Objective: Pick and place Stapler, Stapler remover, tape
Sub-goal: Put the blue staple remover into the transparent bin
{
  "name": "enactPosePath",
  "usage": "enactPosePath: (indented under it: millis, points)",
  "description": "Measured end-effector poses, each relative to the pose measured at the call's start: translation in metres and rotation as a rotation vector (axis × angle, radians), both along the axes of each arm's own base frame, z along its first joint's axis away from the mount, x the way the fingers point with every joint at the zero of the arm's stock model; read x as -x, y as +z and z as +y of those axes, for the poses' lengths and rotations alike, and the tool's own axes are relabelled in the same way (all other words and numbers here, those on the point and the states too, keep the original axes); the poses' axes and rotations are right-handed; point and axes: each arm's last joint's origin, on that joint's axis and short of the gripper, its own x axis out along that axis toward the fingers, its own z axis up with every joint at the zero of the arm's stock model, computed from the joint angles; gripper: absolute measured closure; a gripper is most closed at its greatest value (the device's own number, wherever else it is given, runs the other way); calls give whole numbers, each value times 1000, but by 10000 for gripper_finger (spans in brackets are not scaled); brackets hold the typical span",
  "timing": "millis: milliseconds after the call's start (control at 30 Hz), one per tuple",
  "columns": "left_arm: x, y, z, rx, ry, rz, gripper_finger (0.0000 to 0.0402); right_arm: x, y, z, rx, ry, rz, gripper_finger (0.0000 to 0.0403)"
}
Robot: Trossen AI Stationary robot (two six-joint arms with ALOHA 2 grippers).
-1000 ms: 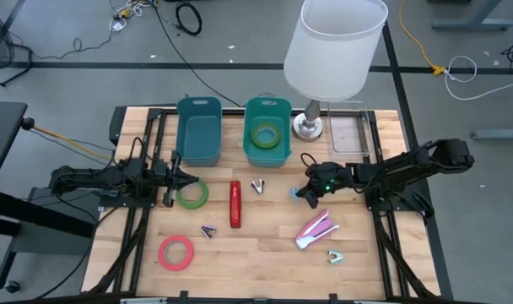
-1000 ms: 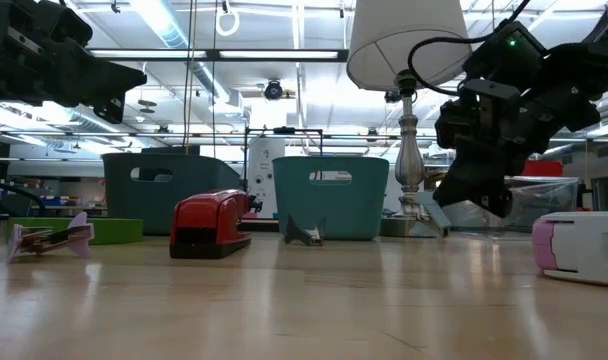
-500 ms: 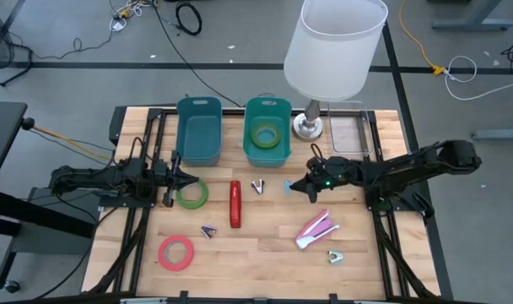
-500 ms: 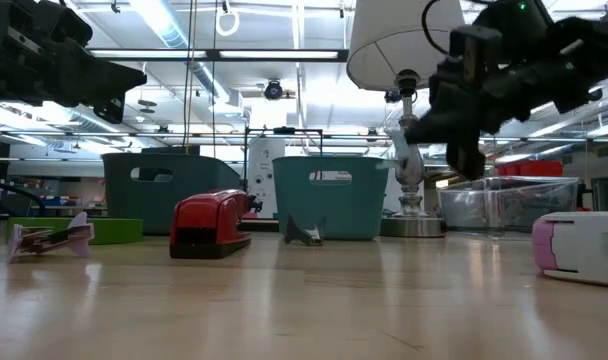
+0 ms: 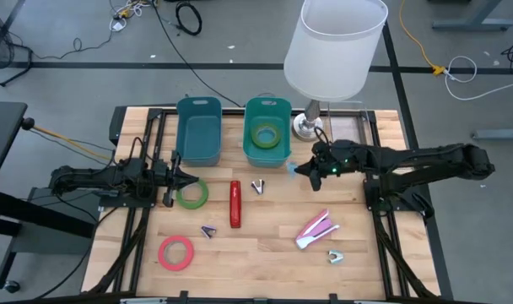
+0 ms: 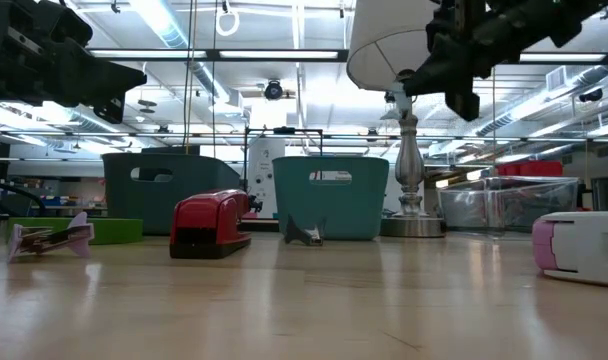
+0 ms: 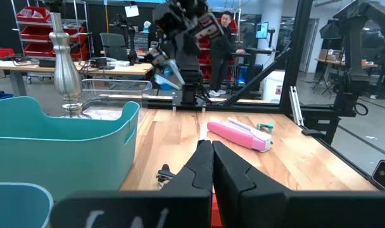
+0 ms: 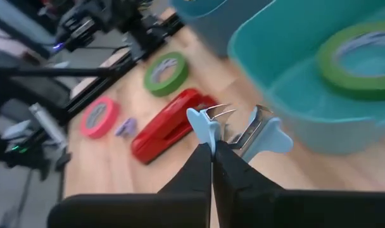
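**Lifting the blue staple remover**

Holding a light blue staple remover (image 8: 233, 130) by one wing, my right gripper (image 5: 310, 170) is clamped on it in mid-air, just right of centre in the high view, beside the right-hand teal bin (image 5: 267, 150) that already holds a green tape roll (image 5: 264, 133). From my wrist, the remover's metal claws point away from me toward the bin's rim, its wings spread crosswise. In the low view the remover is only a pale sliver at upper right, hard to make out against the lamp (image 6: 404, 60). A second ago I was lower and nearer the pink stapler (image 5: 315, 228); since then I have risen.

My left gripper (image 5: 191, 177) waits at centre left with fingers together, touching nothing, beside the green tape (image 5: 191, 193). The red stapler (image 5: 234, 203) lies with its long axis running top to bottom of the frame.
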Motion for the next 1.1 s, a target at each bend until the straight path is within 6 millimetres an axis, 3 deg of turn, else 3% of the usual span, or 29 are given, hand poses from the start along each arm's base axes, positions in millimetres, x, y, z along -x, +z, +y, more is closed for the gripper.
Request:
enactPosePath:
  millis: [167, 833, 1100]
  points:
    - [0, 0, 0, 0, 0, 1, 399, 12, 14, -12, 17, -68, 20, 403]
    - [0, 0, 0, 0, 0, 0, 399, 50, 14, -36, 16, -295, 155, 403]
    - [0, 0, 0, 0, 0, 0, 399, 64, 45, -37, 139, -329, 211, 403]
